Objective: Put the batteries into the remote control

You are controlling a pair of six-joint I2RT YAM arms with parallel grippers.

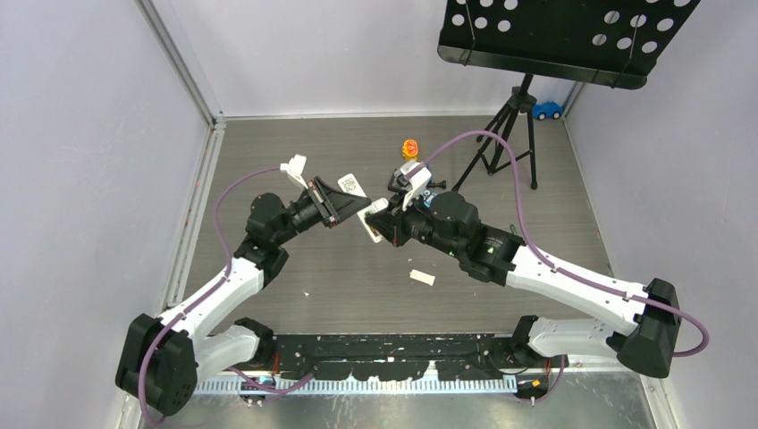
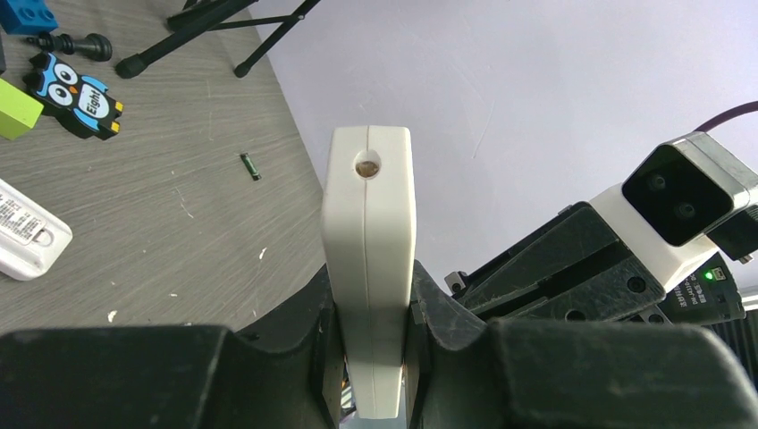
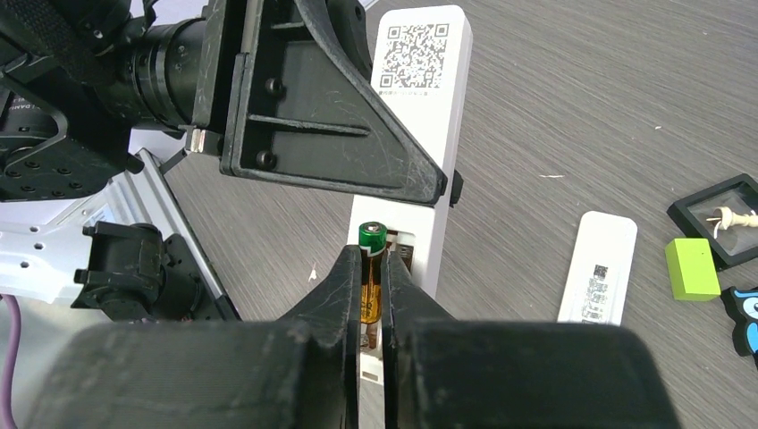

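While both arms reach in from the near corners and meet fingertips to fingertips above the middle of the table (image 1: 357, 286), I see the left gripper (image 1: 344, 207) clamped on the remote control (image 3: 433, 134), holding it clear of the surface, back side toward the right arm. Right gripper (image 3: 371, 295) is pinched narrow on a battery (image 3: 372, 239), green cap showing past the fingertips, right at the remote's open recess.

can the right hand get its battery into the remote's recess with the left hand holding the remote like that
Probably yes. The left hand clamps the remote control clear of the open recess, leaving it uncovered, and the battery in the right hand sits right at it.
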